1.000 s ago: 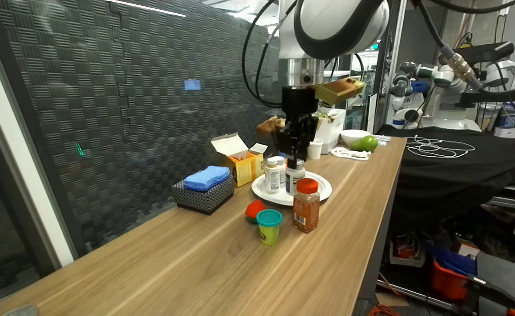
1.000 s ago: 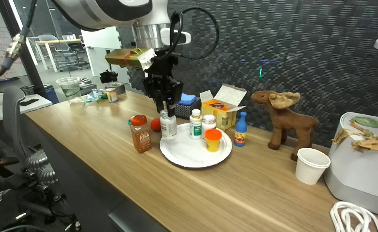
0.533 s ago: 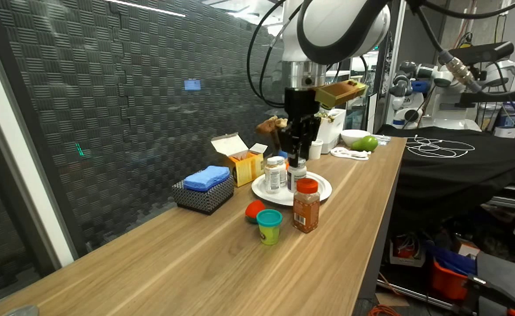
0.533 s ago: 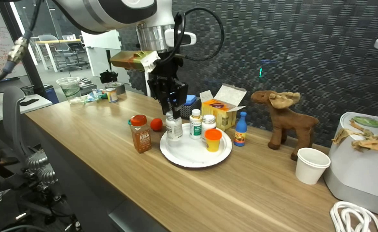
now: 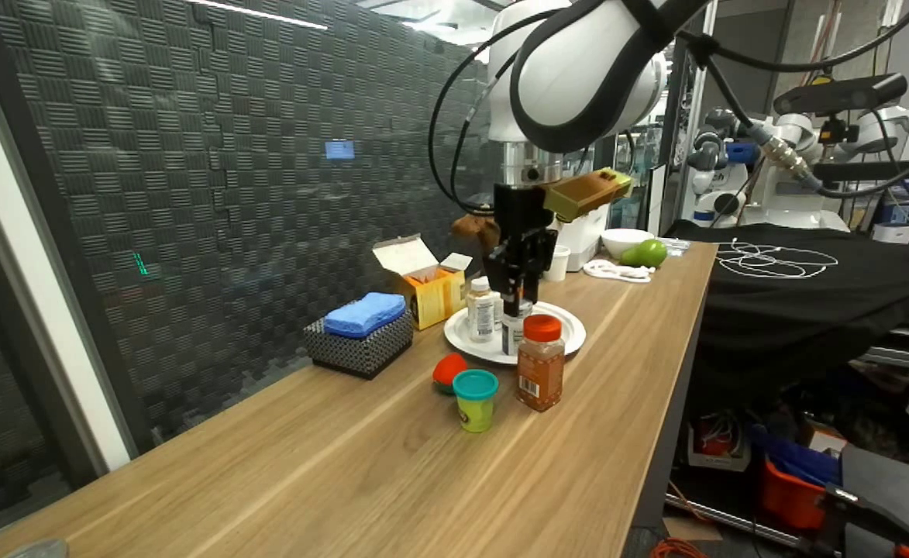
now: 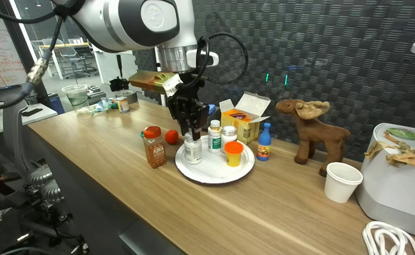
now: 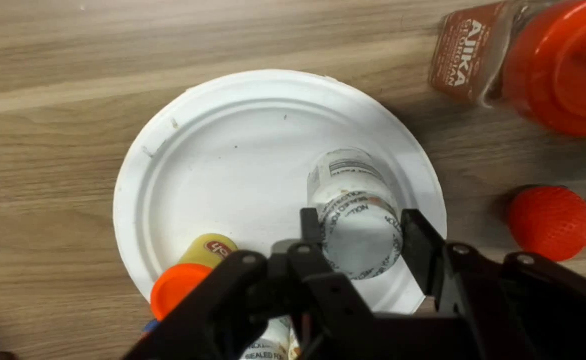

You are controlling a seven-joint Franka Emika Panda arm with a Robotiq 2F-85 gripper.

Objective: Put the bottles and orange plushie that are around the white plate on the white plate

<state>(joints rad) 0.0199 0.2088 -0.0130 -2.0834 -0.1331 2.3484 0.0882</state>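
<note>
My gripper [image 7: 360, 225] is shut on the cap of a white bottle [image 6: 193, 153], a finger on each side. That bottle is upright, its base down at the surface of the white plate [image 6: 207, 175]. Two more white bottles, one with a green label [image 6: 214, 139] and one beside it [image 6: 228, 135], stand on the same plate. Off the plate, on the wood, is the amber-orange bottle [image 5: 541, 370] with a red cap. The orange plushie [image 7: 551, 223], round and red-orange, lies near it. A blue bottle [image 6: 264, 142] stands just beyond the plate's rim.
A yellow cup with an orange lid [image 6: 234, 156] sits on the plate, and a green cup with a teal lid [image 5: 475, 399] stands by the plushie. Behind are an open yellow box [image 6: 244, 129] and a brown moose [image 6: 311, 132]. A paper cup [image 6: 342, 184] stands farther along.
My gripper has lowered the white bottle over the plate, with only a slight shift sideways, so its base is now at the plate. The other objects have not moved.
</note>
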